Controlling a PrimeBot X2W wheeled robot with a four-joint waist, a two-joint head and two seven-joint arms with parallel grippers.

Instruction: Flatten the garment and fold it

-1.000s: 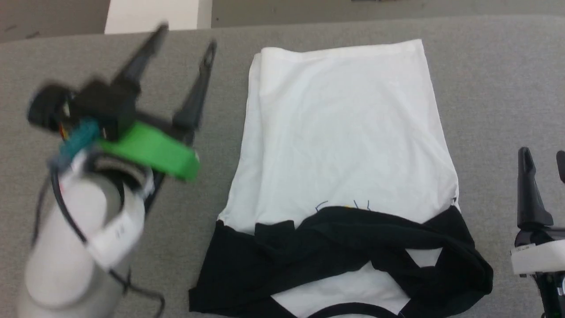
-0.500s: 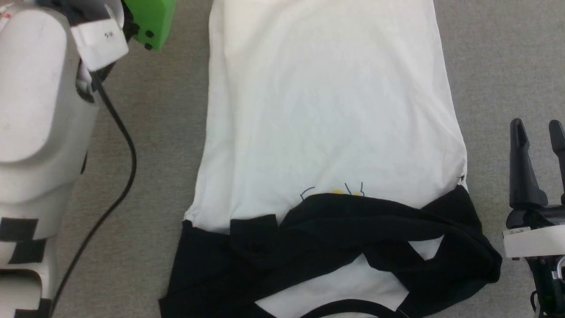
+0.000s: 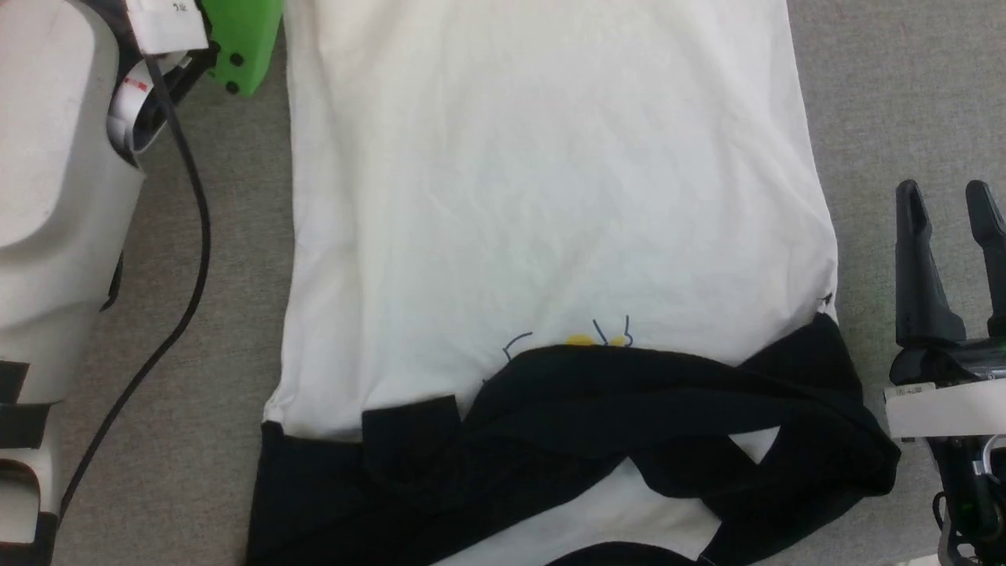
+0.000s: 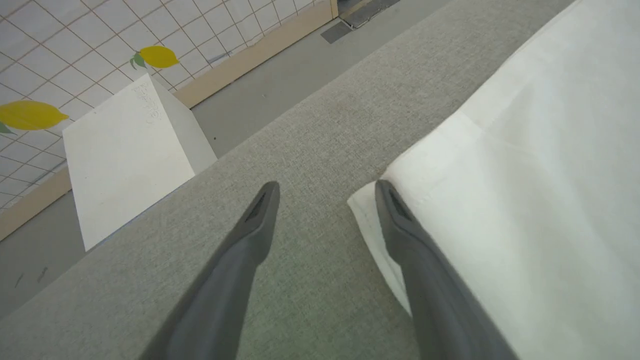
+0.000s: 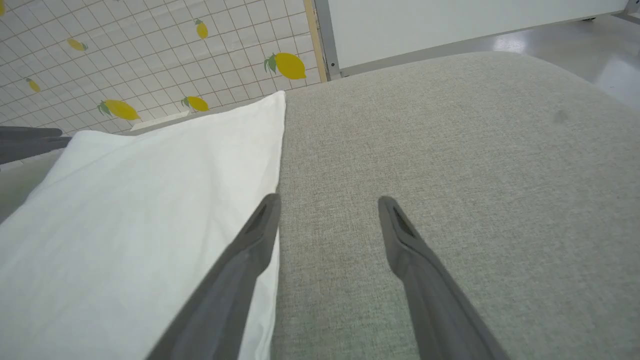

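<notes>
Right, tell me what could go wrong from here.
The black sleeves lie bunched across the shirt; folding now could trap those wrinkles. The open left tool sits at the hem corner; closing may catch just one layer. The right tool is beside the cloth, so a one-sided pull could skew it.

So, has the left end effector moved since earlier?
Yes: forward along the left edge of the white, black-sleeved T-shirt; the left end effector now reaches its far hem corner.

Bright, even light; soft shadows, slight softness, wide-angle bending at edges.
</notes>
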